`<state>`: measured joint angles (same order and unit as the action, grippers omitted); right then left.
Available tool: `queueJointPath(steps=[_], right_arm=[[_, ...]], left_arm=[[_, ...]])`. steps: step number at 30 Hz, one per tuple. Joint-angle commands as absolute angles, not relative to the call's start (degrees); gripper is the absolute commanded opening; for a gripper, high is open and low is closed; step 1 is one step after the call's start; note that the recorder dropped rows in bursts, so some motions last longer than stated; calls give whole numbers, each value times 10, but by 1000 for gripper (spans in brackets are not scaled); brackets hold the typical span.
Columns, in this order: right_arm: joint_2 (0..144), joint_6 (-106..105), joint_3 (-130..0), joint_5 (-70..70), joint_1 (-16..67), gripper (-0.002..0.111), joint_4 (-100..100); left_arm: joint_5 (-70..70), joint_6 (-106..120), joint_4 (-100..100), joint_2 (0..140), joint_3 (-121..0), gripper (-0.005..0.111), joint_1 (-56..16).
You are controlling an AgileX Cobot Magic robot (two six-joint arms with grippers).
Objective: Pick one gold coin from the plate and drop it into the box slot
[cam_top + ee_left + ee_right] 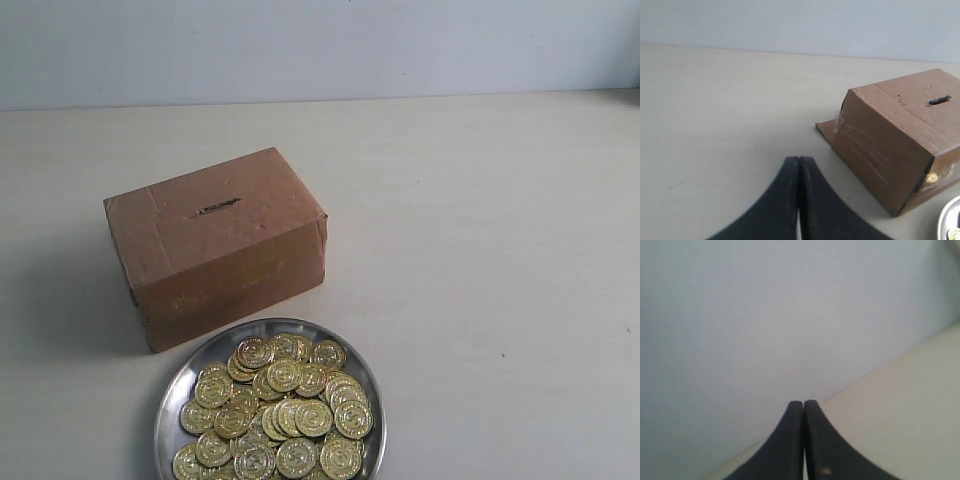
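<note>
A brown cardboard box [215,245] stands on the table, with a narrow dark slot [215,208] in its top face. In front of it sits a round silver plate [185,385] heaped with several gold coins [285,410]. No arm shows in the exterior view. The left wrist view shows my left gripper [799,159] shut and empty over bare table, with the box [895,145], its slot [939,100] and a sliver of the plate [947,222] off to one side. My right gripper [803,402] is shut and empty, facing the pale wall and table edge.
The table [500,250] is a pale cream surface running back to a light grey wall [320,45]. A flap of cardboard [826,129] sticks out at the foot of the box.
</note>
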<state>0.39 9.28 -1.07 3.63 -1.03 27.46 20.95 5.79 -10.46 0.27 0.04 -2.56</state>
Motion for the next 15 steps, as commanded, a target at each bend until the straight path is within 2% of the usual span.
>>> queueJointPath(steps=[1, 9, 15], right_arm=[[0, 53, -90, 167, -13, 0, 275], [40, -47, -260, 307, -13, 0, 300], [209, -226, -447, 471, -13, 0, 303]], left_arm=[[207, 57, -106, 0, 0, 0, -28], [207, 57, -106, 0, 0, 0, -28], [207, 57, -106, 0, 0, 0, -28]])
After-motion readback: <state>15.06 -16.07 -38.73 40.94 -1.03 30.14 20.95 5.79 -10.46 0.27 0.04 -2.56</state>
